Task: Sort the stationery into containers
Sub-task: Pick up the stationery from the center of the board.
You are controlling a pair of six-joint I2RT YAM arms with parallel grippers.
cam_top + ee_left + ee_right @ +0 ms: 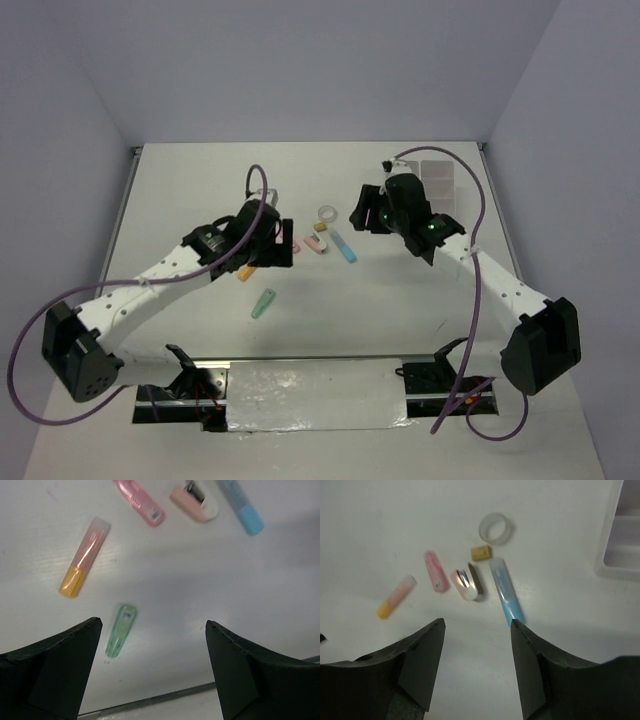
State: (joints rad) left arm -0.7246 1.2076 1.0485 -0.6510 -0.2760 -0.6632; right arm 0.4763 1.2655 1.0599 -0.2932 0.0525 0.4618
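Open on top, the box is placed right of stationery scattered before the wide-spread left tool and right tool.

The left arm and the right arm each wore white plastic shells over their long links, with blocky matte-black housings at the joints and bases. Small dark screw holes dotted the left arm's white shell. A thin purple cable ran loosely along each arm. Small green lights glowed on the right arm's black wrist housing. The left hand and the right hand had broad, wedge-shaped matte-black fingers.
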